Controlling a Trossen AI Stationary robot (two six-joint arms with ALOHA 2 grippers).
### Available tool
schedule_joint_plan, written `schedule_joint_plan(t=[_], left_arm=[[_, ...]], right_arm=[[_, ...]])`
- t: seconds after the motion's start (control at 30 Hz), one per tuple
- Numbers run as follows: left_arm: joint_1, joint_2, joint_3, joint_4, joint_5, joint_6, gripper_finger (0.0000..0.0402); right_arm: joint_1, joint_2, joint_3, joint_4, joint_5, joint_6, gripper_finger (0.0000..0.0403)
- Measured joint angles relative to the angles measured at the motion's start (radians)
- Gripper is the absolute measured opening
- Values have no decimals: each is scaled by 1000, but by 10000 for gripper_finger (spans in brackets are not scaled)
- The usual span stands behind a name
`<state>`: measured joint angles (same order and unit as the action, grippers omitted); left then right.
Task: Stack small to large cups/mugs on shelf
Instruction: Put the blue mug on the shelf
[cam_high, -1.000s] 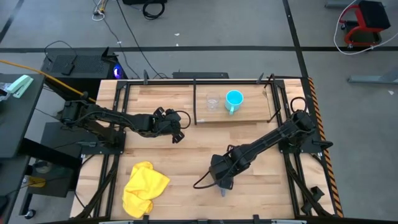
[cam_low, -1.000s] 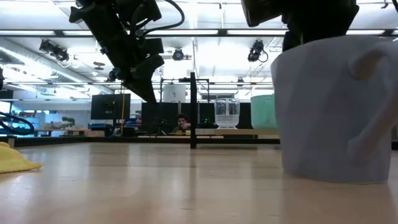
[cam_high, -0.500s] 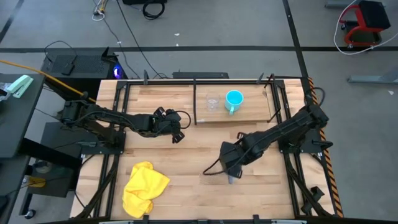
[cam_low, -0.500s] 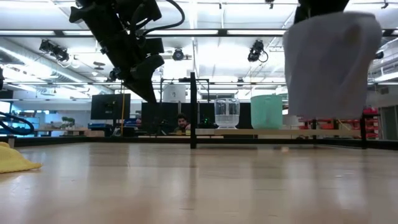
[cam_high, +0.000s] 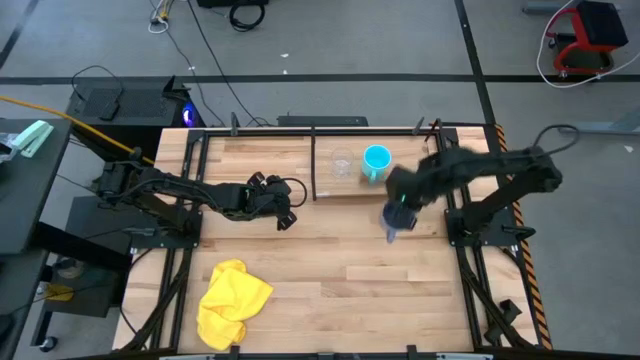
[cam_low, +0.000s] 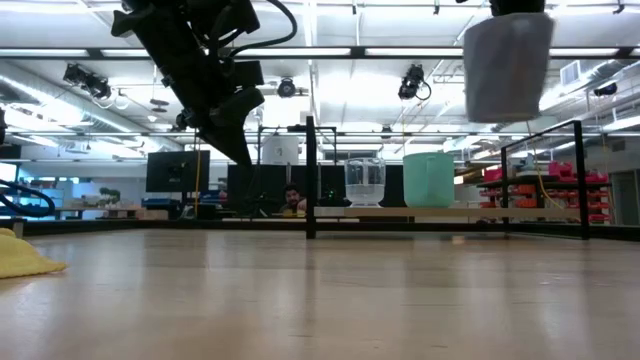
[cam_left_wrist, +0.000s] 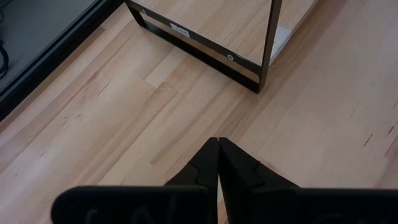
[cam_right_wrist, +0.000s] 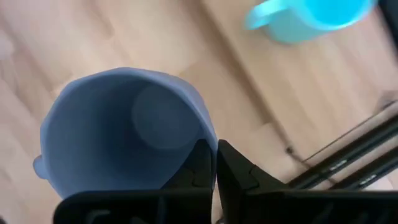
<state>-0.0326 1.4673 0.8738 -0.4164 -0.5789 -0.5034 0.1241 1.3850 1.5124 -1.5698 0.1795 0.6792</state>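
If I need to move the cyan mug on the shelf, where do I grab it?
Probably best: take the cyan mug by its rim from straight above, one finger inside the open mouth, on the side away from the glass cup. It stands upright, mouth clear; the right hand holds the grey-blue mug that way.

Low view: grey-blue mug (cam_low: 508, 66) hangs high above the tabletop (cam_low: 320, 290), its top just inside the frame edge. On the shelf (cam_low: 400, 213) behind, the clear glass cup (cam_low: 364, 182) stands just beside the cyan mug (cam_low: 429, 179), both upright. Left gripper (cam_low: 232, 120) hovers above the table, pointing down; yellow cloth (cam_low: 22, 253) lies at the near edge.
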Motion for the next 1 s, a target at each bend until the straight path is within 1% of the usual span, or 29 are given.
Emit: schedule_joint_plan(t=[0.1, 0.27, 0.43, 0.6, 0.7, 0.8, 0.9, 1.0], left_arm=[[0, 0, 0, 0, 0, 0, 19], [0, 0, 0, -1, 0, 0, 10], [1, 0, 0, -1, 0, 1, 15], [1, 0, 0, -1, 0, 22, 24], [1, 4, 0, 1, 0, 23, 18], [1, 14, 0, 7, -1, 26, 11], [3, 33, 0, 4, 1, 29, 9], [11, 55, 0, 21, 1, 51, 16]], right_arm=[[-111, -53, 0, -4, 5, -73, 7], [-325, -98, 0, -2, 2, -258, 7], [-539, -92, 0, -2, -5, -461, 7], [-730, -65, 0, -1, -32, -614, 7], [-817, -44, 0, -1, -46, -689, 7], [-878, -21, 0, -1, -60, -755, 7], [-917, 5, 0, 2, -72, -816, 7], [-942, 24, 0, 32, -96, -864, 7]])
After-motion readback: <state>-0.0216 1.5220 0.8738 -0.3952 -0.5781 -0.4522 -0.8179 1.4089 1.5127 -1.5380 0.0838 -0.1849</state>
